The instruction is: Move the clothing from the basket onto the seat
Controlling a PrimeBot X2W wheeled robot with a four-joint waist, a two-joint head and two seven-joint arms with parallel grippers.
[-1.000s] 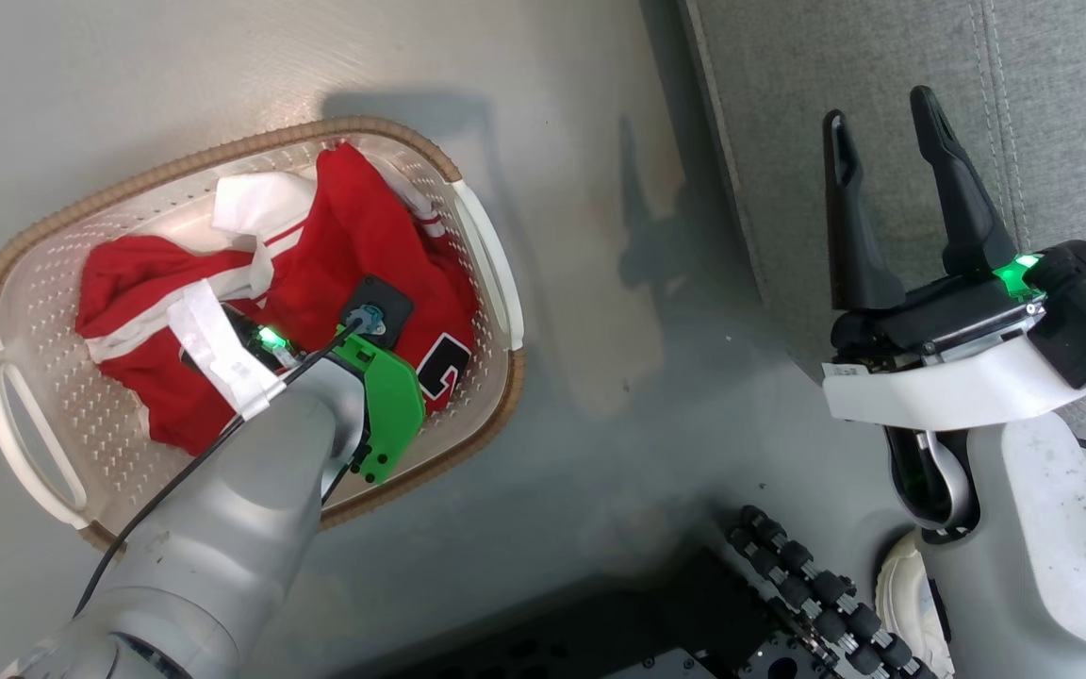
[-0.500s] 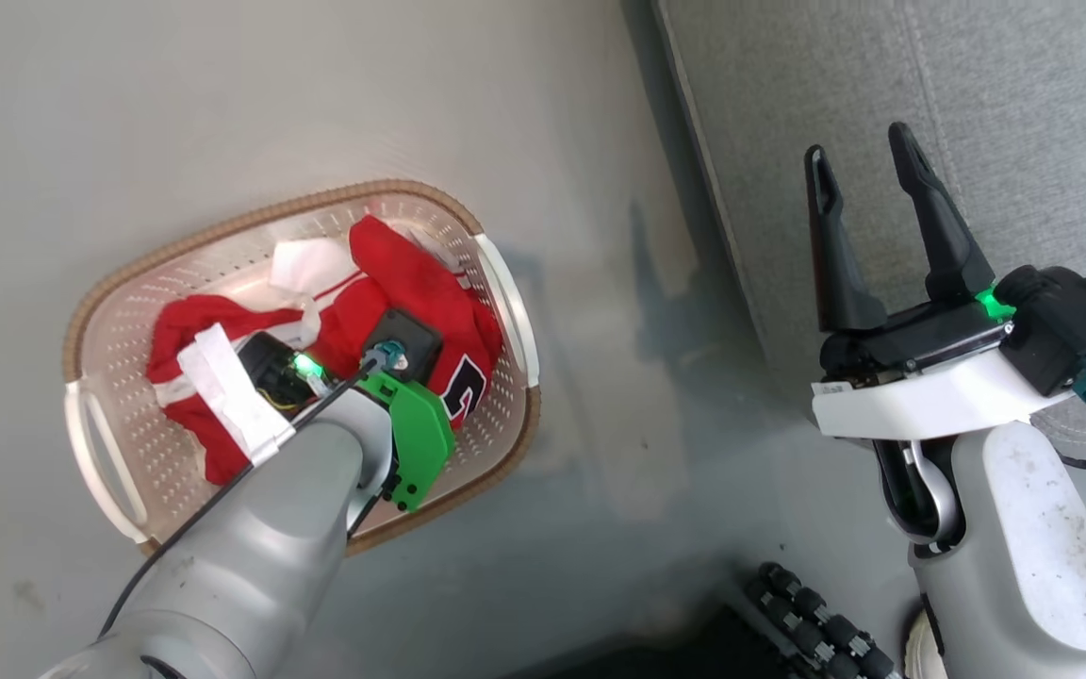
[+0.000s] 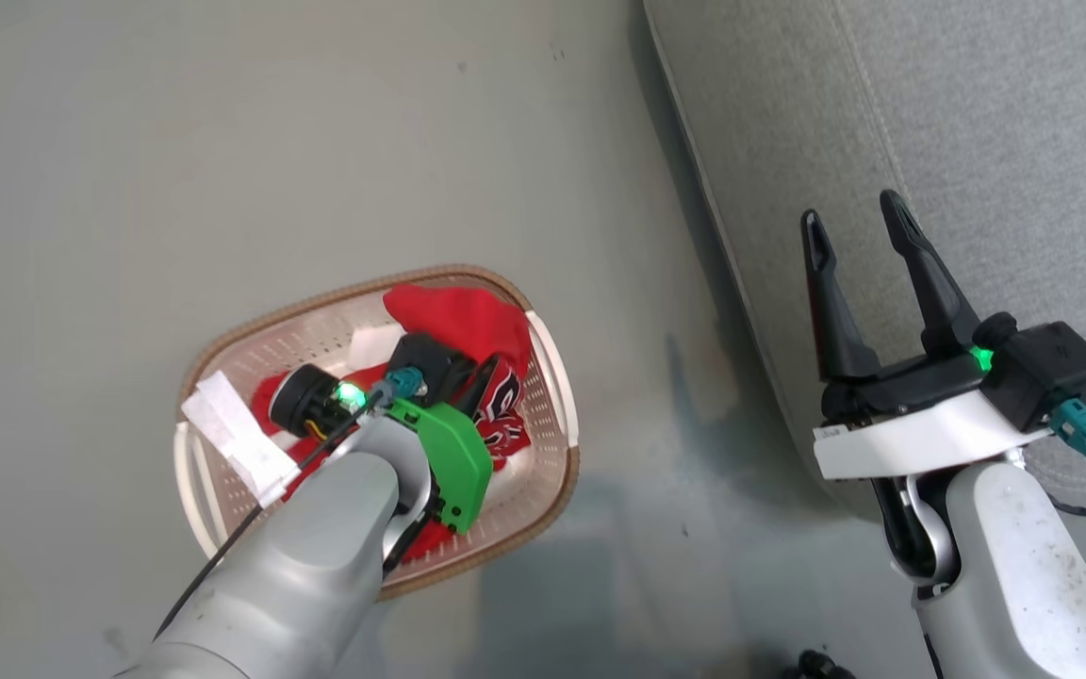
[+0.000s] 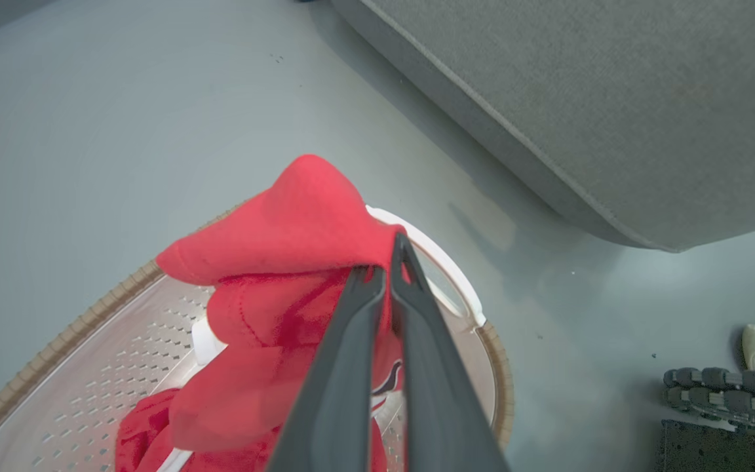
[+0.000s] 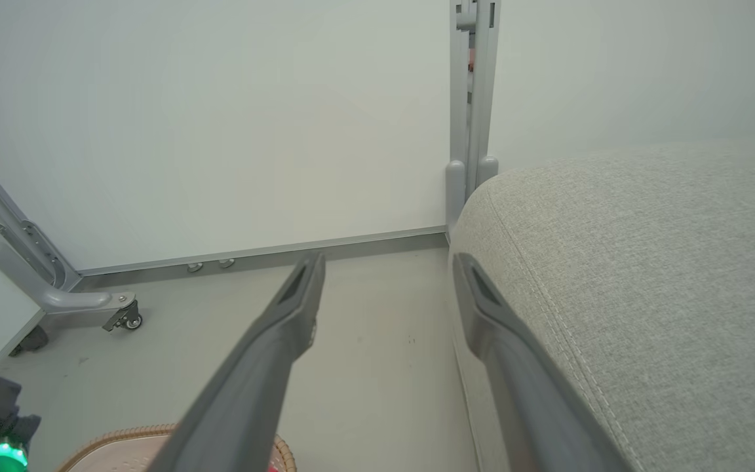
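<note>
1. On the floor (image 3: 128, 141) at the left stands the basket (image 3: 317, 304), with the clothing (image 4: 286, 229) partly inside it.
2. Above the basket, the left gripper (image 4: 387, 262) is closed on a red fold of the clothing and holds it up over the rim.
3. At the right, the right gripper (image 3: 852, 215) is spread wide and holds nothing, over the edge of the seat (image 3: 977, 113).

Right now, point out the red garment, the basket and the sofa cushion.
red garment (image 4: 286, 219): left wrist view, raised fold.
basket (image 3: 290, 339): head view, perforated inner wall.
sofa cushion (image 3: 977, 113): head view, bare grey top.
</note>
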